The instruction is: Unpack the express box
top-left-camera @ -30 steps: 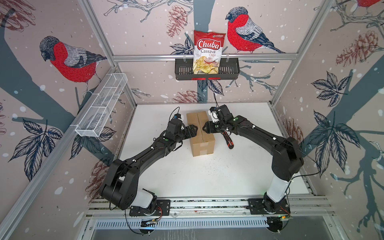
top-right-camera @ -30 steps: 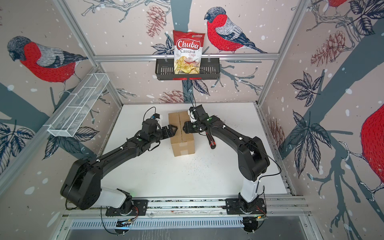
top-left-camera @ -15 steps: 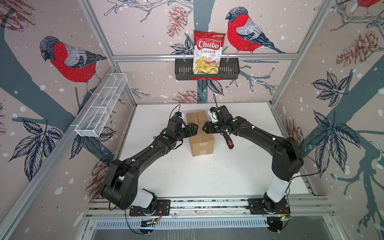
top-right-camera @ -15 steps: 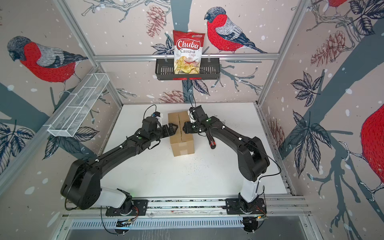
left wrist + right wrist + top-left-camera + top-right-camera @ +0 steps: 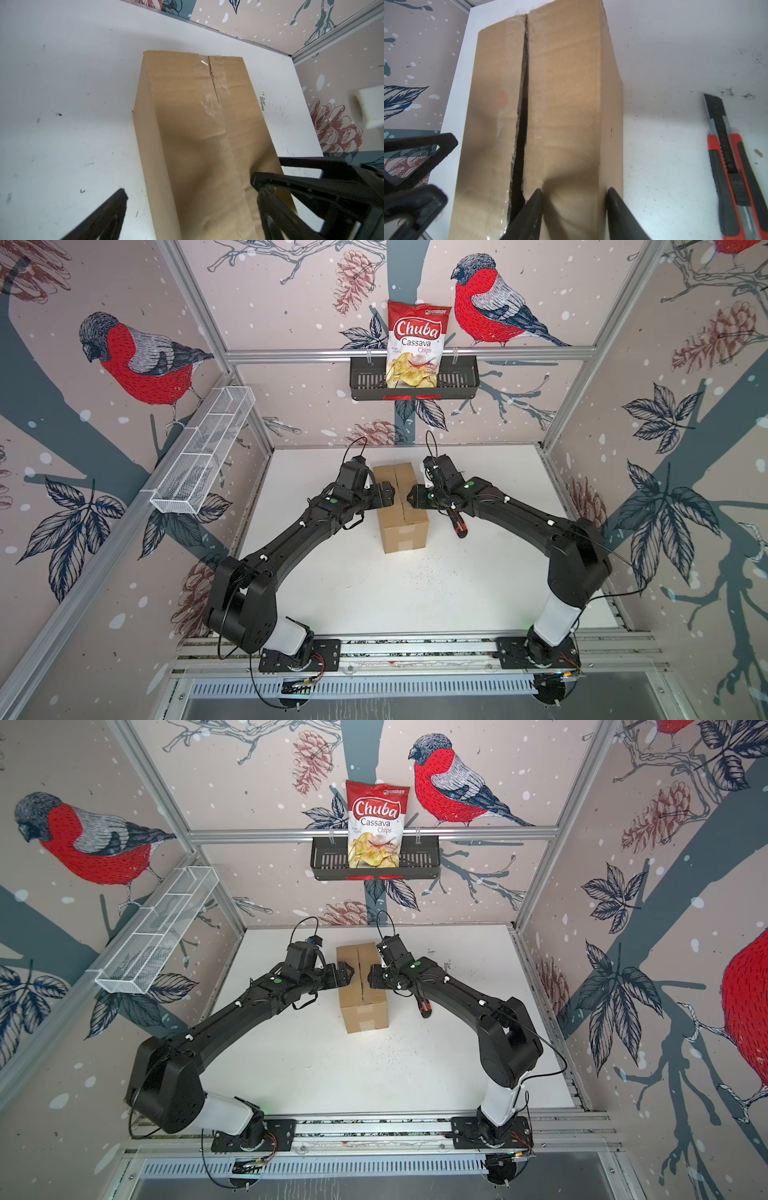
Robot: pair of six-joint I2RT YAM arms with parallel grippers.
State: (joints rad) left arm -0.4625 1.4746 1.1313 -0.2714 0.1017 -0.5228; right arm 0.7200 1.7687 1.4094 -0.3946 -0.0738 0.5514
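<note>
The express box (image 5: pixel 405 526) (image 5: pixel 365 1011) is a brown carton standing mid-table, its top seam slit open along its length (image 5: pixel 522 124). My left gripper (image 5: pixel 388 493) (image 5: pixel 189 184) is open wide over the box's left half; one finger (image 5: pixel 116 207) hangs beside the box's left wall and the other is above the seam. My right gripper (image 5: pixel 411 495) (image 5: pixel 574 191) pinches the right top flap. One fingertip (image 5: pixel 536 197) is at the slit edge and the other against the box's outer right edge, and the cardboard buckles between them.
A red and black utility knife (image 5: pixel 457 524) (image 5: pixel 729 166) lies on the table just right of the box, under my right arm. A chips bag (image 5: pixel 417 344) stands in the black wall basket (image 5: pixel 457 377) at the back. A white wire basket (image 5: pixel 203 452) hangs on the left wall.
My right gripper's jaws have narrowed onto the right flap. My left gripper's jaws have widened a little. Both arms and the box have hardly moved.
</note>
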